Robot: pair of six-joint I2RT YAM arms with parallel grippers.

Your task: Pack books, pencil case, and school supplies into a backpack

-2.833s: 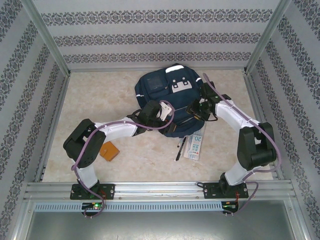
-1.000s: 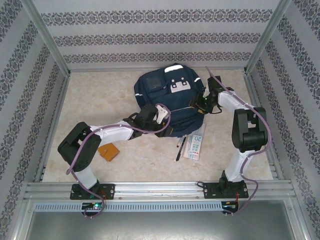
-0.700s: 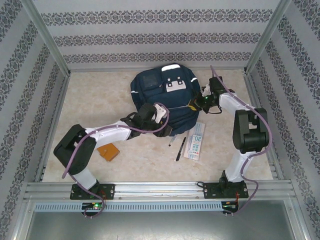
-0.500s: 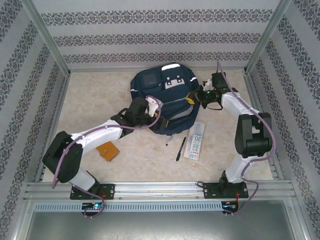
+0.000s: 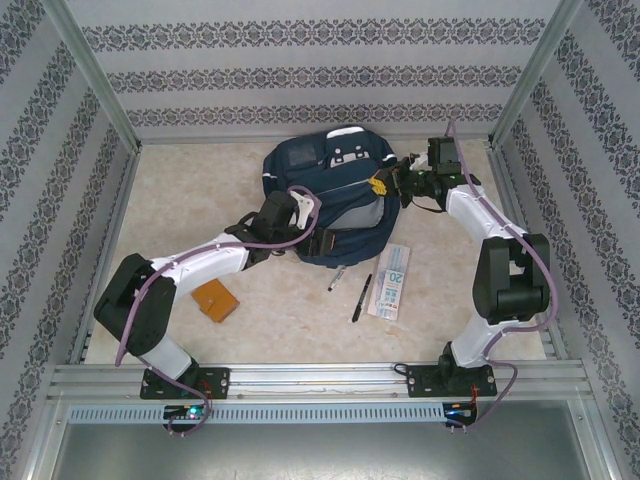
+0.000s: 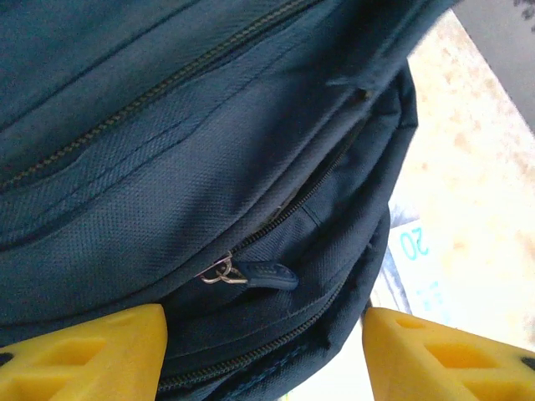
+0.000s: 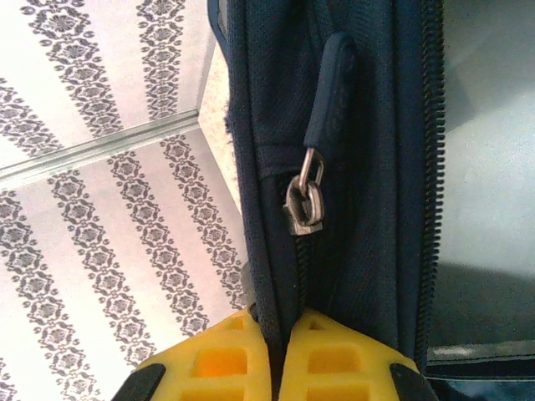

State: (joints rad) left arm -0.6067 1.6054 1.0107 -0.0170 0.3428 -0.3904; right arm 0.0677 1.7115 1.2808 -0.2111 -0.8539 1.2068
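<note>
Right gripper [image 7: 278, 326] pinches the backpack [image 5: 335, 195] at its zipper seam, close to the back wall [image 5: 300, 75]; left gripper [image 6: 263, 334] spread wide astride its near edge

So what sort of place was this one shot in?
Probably a robot test booth, not a real room: aluminium frame posts, patterned wallpaper panels on three sides, a marble-look tabletop with a mounting rail along its near edge.
</note>
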